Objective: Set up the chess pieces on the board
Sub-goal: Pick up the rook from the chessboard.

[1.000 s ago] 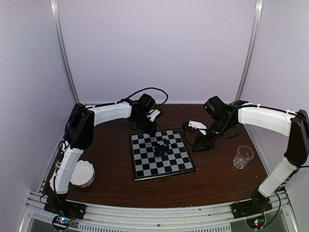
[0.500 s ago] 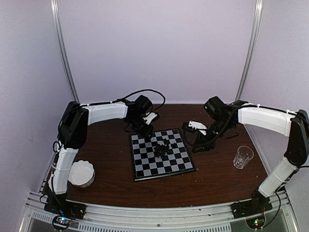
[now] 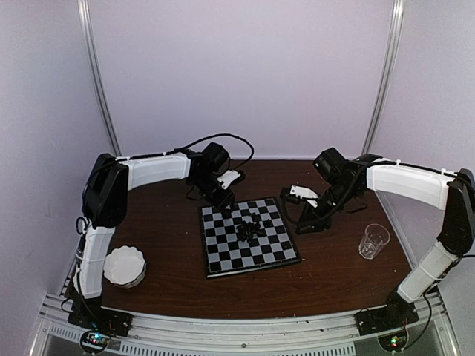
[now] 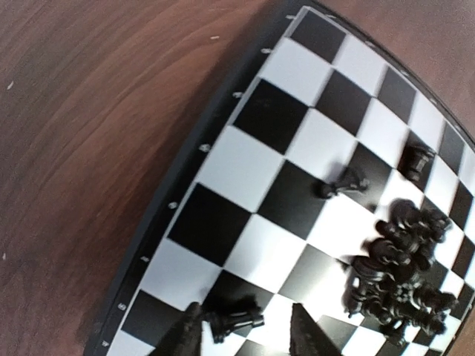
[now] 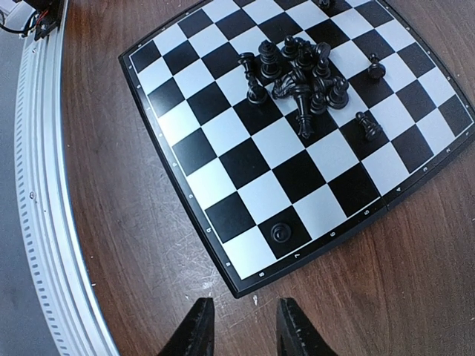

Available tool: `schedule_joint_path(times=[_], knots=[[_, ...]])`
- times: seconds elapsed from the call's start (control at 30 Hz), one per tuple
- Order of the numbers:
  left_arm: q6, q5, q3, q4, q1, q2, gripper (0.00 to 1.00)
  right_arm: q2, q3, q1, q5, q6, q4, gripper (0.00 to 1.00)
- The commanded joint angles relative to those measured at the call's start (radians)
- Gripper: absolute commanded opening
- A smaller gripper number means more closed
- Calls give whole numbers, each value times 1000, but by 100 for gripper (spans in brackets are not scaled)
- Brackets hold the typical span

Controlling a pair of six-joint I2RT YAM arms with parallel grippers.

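Left pincer [image 4: 246, 315] hangs open at the board's [image 4: 223, 159] 11 o'clock corner, a toppled piece [image 4: 234, 321] lying loose between its jaws, long axis 9-to-3. Right pincer [image 5: 243, 315] is open too, empty, way farther off.

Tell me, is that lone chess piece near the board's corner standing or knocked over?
Upright: the right wrist view shows the lone piece from above, a round top on one black square.

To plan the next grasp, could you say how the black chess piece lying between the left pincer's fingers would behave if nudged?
Lying on its side, the small black chess piece probably rolls. Being tiny, it seems light and easily flicked.
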Motion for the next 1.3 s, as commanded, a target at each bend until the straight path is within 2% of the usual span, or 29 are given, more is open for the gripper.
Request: schedule_joint_path(times=[0.0,0.13,0.4,0.77,1.07,1.27], knots=[[213,147,-19,4,8,-44,45,-30,-14,-5,1,-6,7,31],[343,202,-30,-14,22,-41,51,-30,-15,-5,1,-6,6,31],[465,195,-16,-149,56,-24,50,-39,-26,-5,5,-6,13,31],[463,202,-90,-142,52,-34,35,-33,-25,-5,5,-8,13,31],[483,111,-168,-110,25,-76,20,-35,-28,-5,4,-7,16,31],[486,64,-214,-69,-2,-102,16,-38,-26,-5,1,-9,16,31]])
